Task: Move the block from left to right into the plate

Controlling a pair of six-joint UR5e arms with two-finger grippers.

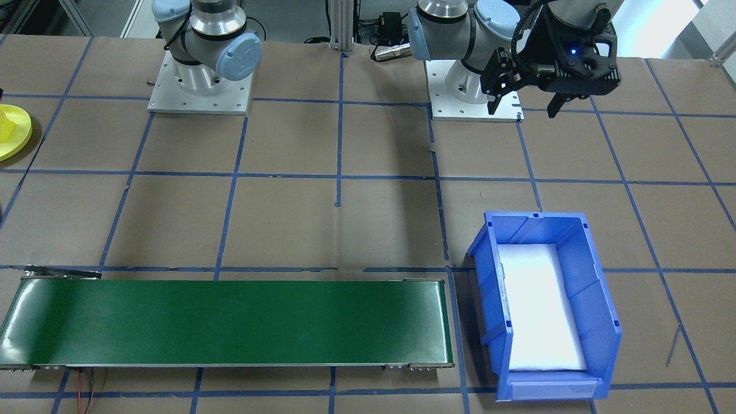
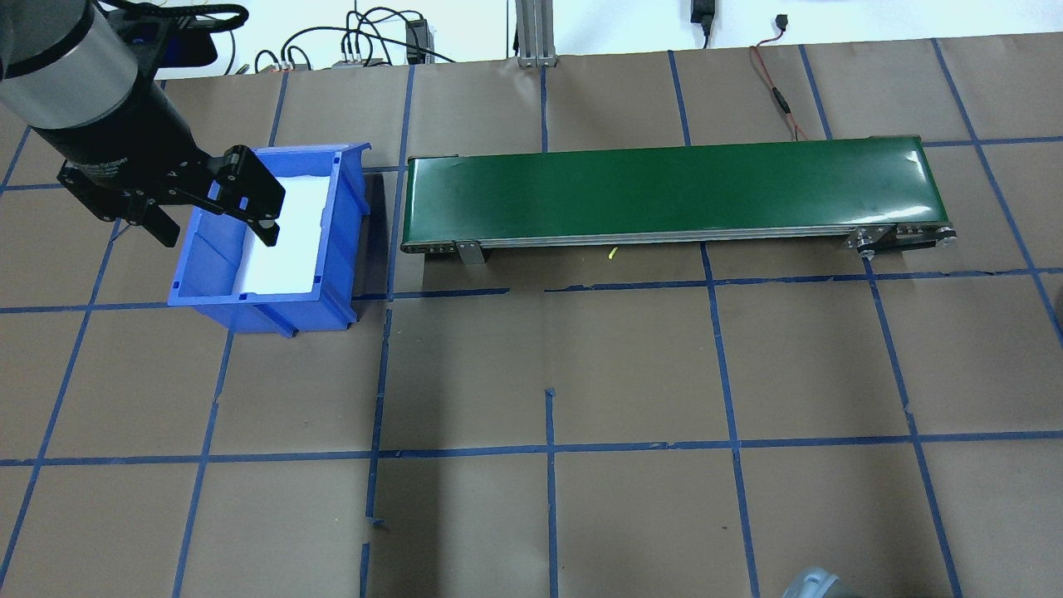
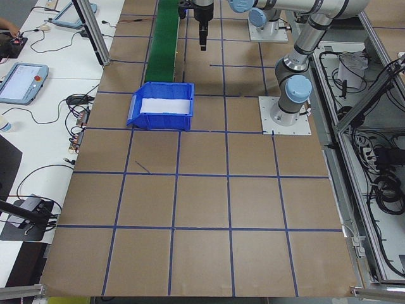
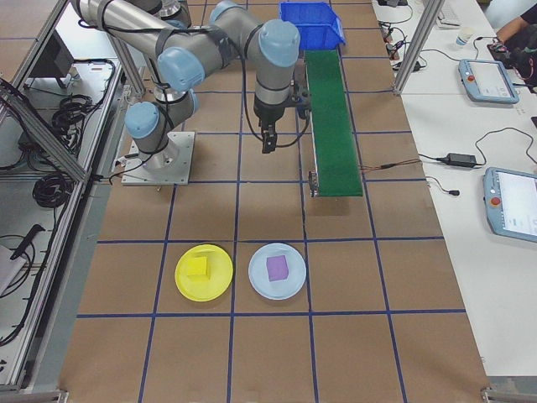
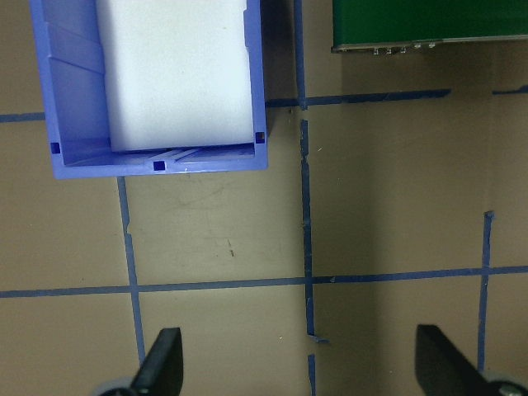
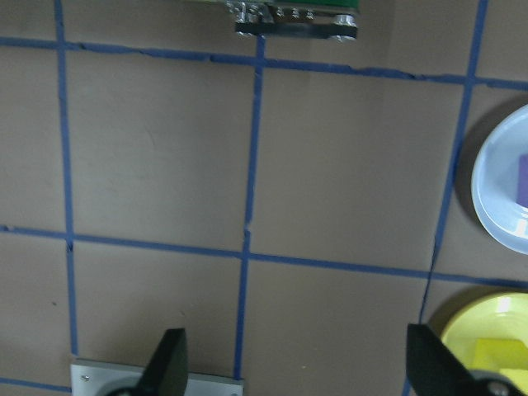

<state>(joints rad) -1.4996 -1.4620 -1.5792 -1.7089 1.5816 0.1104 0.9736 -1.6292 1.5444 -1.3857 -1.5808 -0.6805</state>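
Observation:
The yellow plate lies on the table at the robot's right end, with a yellow block resting in it. The same plate and block show at the lower right of the right wrist view, and at the left edge of the front view as plate and block. My right gripper hangs open and empty over bare table, between the conveyor's end and the plate. My left gripper is open and empty, raised near the blue bin; its fingers hold nothing.
A green conveyor belt with nothing on it runs between the bin and the plates. The bin holds only a white pad. A pale blue plate with a purple block sits beside the yellow plate. Arm bases stand behind.

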